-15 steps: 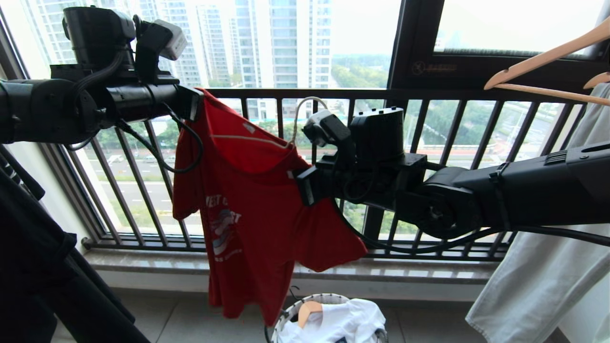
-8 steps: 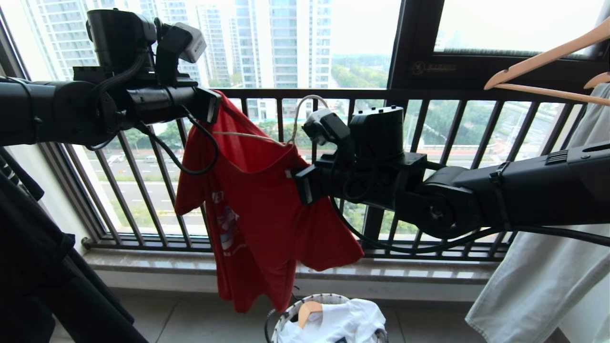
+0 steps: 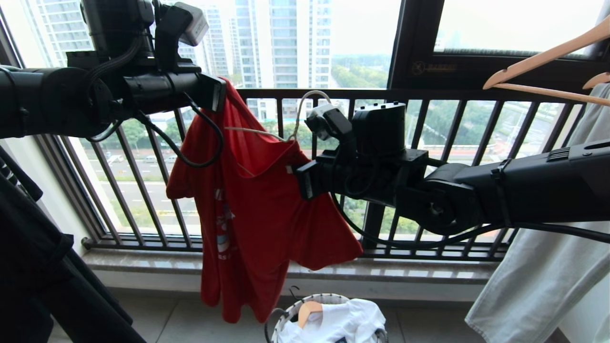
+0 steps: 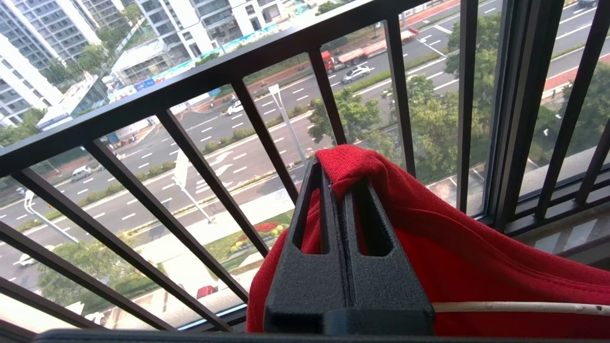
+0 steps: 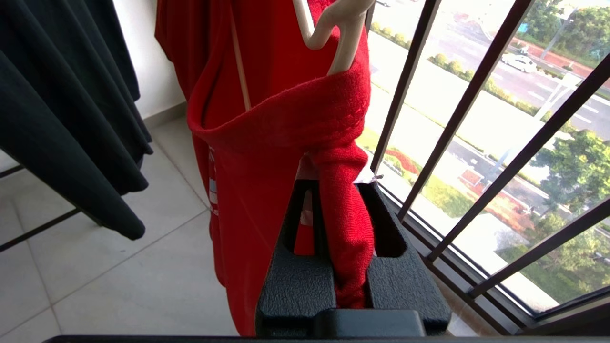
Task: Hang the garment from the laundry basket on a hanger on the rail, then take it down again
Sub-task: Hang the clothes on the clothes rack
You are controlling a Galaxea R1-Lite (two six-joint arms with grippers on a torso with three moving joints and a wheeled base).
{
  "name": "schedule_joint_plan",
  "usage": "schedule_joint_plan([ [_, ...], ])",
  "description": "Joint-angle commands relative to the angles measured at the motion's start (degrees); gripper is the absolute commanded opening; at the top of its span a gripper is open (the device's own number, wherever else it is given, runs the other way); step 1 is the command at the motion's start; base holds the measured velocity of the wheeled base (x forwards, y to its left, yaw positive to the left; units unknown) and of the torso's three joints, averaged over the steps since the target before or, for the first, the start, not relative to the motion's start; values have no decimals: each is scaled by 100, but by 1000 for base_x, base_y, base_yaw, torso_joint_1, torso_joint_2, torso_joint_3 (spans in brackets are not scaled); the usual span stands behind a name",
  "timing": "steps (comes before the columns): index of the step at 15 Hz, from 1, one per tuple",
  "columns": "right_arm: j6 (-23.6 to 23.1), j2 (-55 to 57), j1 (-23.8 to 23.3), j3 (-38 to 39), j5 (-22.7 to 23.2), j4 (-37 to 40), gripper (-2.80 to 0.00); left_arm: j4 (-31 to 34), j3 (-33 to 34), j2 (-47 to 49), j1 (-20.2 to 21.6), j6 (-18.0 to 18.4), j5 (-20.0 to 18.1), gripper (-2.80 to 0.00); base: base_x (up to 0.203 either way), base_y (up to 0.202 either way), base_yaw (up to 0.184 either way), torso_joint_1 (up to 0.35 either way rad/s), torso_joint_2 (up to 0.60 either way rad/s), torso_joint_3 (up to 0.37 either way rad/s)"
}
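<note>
The red garment (image 3: 257,200) hangs in the air between my two arms, in front of the window. My left gripper (image 3: 223,93) is shut on its upper left edge; in the left wrist view the gripper (image 4: 332,174) pinches a fold of the garment (image 4: 476,257). My right gripper (image 3: 299,178) is shut on the other side, a thick roll of the garment (image 5: 267,143) between its jaws (image 5: 337,186). The cream wire hanger (image 3: 298,114) sits inside the neck opening, hook upward; its wire (image 4: 519,307) and neck (image 5: 340,28) show. The laundry basket (image 3: 286,312) stands on the floor below. The rail is out of view.
A black window railing (image 3: 429,94) runs behind the garment. Dark clothes (image 3: 28,267) hang at the left, a pale garment (image 3: 538,286) on light-wood hangers (image 3: 543,59) at the right. White clothing and a wooden hanger (image 3: 343,321) lie in the basket.
My left gripper has moved right and slightly up with its edge of the garment, bunching the cloth toward the right gripper. The right arm has barely moved.
</note>
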Motion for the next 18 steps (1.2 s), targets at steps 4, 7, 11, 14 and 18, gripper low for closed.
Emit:
schedule_joint_plan([
  [4,62,36,17,-89,9,-24,-280,109,119,-182,-392,-391,12,-280,0,0,0,0,0,0],
  [7,227,70,17,-169,3,-24,-280,121,156,-212,-713,-626,61,-280,0,0,0,0,0,0],
  [11,282,108,17,-214,3,-21,-280,121,162,-192,-946,-662,236,-280,0,0,0,0,0,0],
  [14,411,193,16,-363,-15,-7,-280,93,129,-202,-1237,-816,946,-280,0,0,0,0,0,0],
  [18,440,219,-48,-487,-32,-7,-280,71,139,-280,-1537,-860,1660,-280,0,0,0,0,0,0],
])
